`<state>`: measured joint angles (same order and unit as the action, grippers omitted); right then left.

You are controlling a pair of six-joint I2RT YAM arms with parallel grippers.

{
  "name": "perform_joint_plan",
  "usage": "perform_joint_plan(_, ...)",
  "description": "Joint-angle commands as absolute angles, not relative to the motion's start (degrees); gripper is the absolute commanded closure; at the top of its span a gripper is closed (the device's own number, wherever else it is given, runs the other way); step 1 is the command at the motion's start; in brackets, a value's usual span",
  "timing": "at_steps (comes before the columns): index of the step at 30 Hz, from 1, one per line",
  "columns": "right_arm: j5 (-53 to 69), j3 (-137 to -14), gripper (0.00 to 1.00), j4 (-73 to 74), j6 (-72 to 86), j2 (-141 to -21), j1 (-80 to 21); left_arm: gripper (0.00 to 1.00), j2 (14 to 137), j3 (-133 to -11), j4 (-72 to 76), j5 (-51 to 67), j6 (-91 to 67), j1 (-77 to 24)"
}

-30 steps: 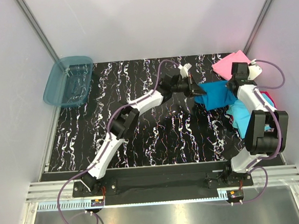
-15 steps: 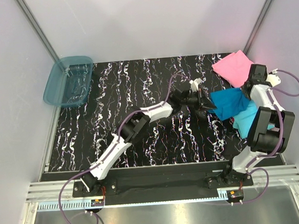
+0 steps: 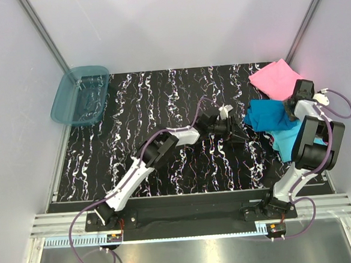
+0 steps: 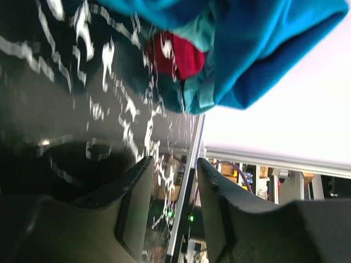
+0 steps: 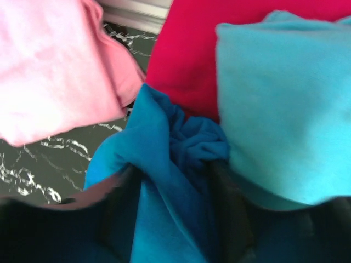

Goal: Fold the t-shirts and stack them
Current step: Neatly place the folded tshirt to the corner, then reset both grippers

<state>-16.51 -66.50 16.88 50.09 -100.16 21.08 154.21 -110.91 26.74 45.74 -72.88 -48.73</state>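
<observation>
The teal-blue t-shirt (image 3: 268, 114) lies bunched at the right of the table, partly over the folded light cyan t-shirt (image 3: 286, 140). The pink t-shirt (image 3: 273, 78) lies behind them. A magenta-red t-shirt (image 5: 189, 52) shows under the cyan one (image 5: 279, 98) in the right wrist view. My left gripper (image 3: 238, 131) is just left of the teal shirt (image 4: 263, 49), open, with nothing between its fingers (image 4: 134, 186). My right gripper (image 5: 173, 213) is at the shirt's right end, its jaws apart with teal cloth (image 5: 159, 148) lying loosely between them.
A translucent blue plastic tub (image 3: 79, 95) stands at the back left corner. The black marbled table (image 3: 165, 150) runs between white walls, with the right wall close behind the shirts. A metal rail (image 3: 187, 218) runs along the near edge.
Both grippers have opened and let the teal-blue shirt go. It has come right and now rests on the cyan shirt. The left gripper has drawn back a little toward the near edge.
</observation>
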Motion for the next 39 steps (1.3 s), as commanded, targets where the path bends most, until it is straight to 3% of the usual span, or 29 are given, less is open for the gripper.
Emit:
perform_joint_plan(1, -14.33, -66.18, 0.39, 14.51, 50.45, -98.53, 21.36, 0.56, 149.34, -105.31, 28.12, 45.80, -69.96, -48.08)
perform_joint_plan(3, -13.19, -66.01, 0.34, 14.06, 49.75, -96.60, 21.36, 0.56, 147.49, -103.54, 28.04, 45.18, -68.74, -47.55)
perform_joint_plan(12, -7.65, -67.58, 0.32, 11.95, 48.61, -89.74, 20.04, 0.57, 134.40, -97.56, 20.23, 40.18, -59.43, -42.55)
perform_joint_plan(20, -1.69, -74.08, 0.30, 13.36, 43.78, -83.85, 14.34, 0.52, 119.72, -105.46, -7.88, 28.58, -39.75, -36.83)
perform_joint_plan(25, 3.42, -75.77, 0.29, 11.87, 38.51, -81.74, 10.03, 0.48, 109.88, -106.53, -19.32, 14.27, -25.51, -34.02)
perform_joint_plan(32, 17.38, -66.47, 0.26, 0.72, 36.30, -77.97, 1.07, 0.44, 96.34, -95.29, -20.83, -5.17, -16.00, -31.82)
perform_joint_plan(39, 14.25, -58.46, 0.22, -2.55, 32.26, -77.52, -13.43, 0.40, 87.03, -82.10, -18.11, -13.62, -13.44, -30.41)
